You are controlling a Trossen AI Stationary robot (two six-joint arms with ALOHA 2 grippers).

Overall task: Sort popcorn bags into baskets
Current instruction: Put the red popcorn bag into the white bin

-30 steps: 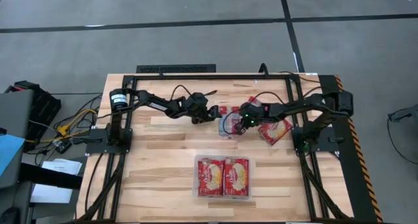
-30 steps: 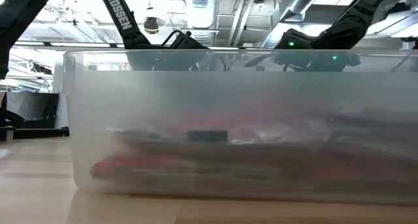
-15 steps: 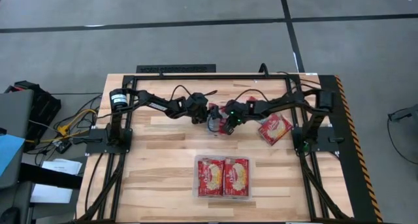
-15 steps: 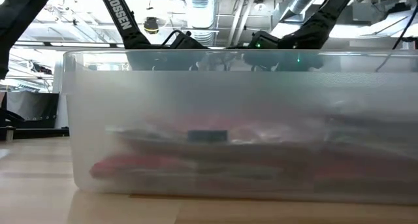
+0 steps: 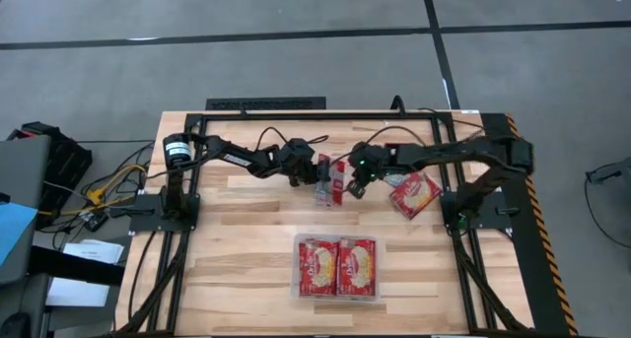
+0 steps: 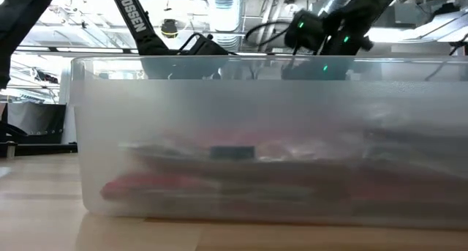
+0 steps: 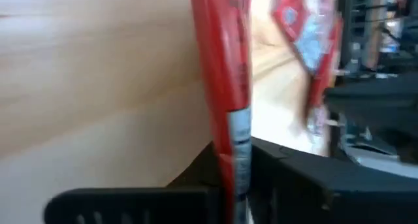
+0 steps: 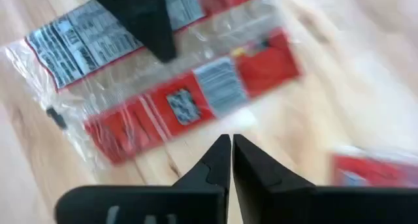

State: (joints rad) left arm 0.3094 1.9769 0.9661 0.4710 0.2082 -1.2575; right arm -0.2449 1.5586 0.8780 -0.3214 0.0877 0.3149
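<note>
wood table (image 5: 237, 249): left gripper (image 5: 320, 176) jaws pinch popcorn bag (image 5: 325, 180); right gripper (image 5: 353, 187) jaws closed, empty.

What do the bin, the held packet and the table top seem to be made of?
Bin: clear, slightly frosted plastic; red packets show through its wall.
Held packet, in the left pincer: thin glossy printed film, probably plastic; a silvery seal edge and shine are visible.
Table top: pale wood in joined strips with visible grain, smooth and probably varnished.
</note>
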